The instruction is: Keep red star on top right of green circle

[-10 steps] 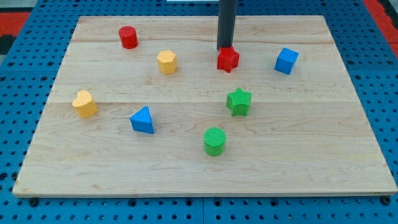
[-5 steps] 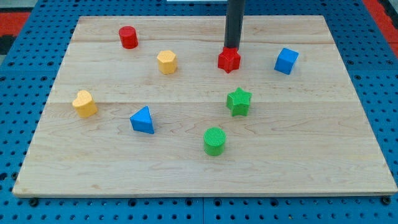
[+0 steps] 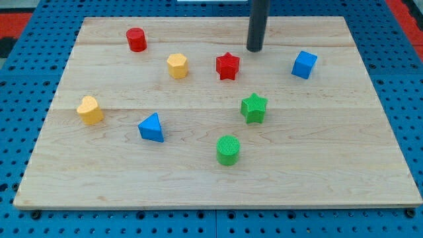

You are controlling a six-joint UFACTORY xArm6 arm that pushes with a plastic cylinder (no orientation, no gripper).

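The red star (image 3: 227, 66) lies on the wooden board in the upper middle of the view. The green circle (image 3: 228, 150) stands lower down, almost straight below the star and well apart from it. My tip (image 3: 255, 49) is up and to the right of the red star, a short gap away, not touching it. The green star (image 3: 254, 108) lies between the red star and the green circle, slightly to the right.
A blue cube (image 3: 304, 64) sits right of my tip. A yellow hexagon block (image 3: 177, 65) is left of the red star, a red cylinder (image 3: 136, 39) at the upper left, a yellow block (image 3: 90, 110) at the left, a blue triangle (image 3: 151, 127) left of the green circle.
The red star has slid left and slightly down, away from the rod. My tip has moved right, off the star.
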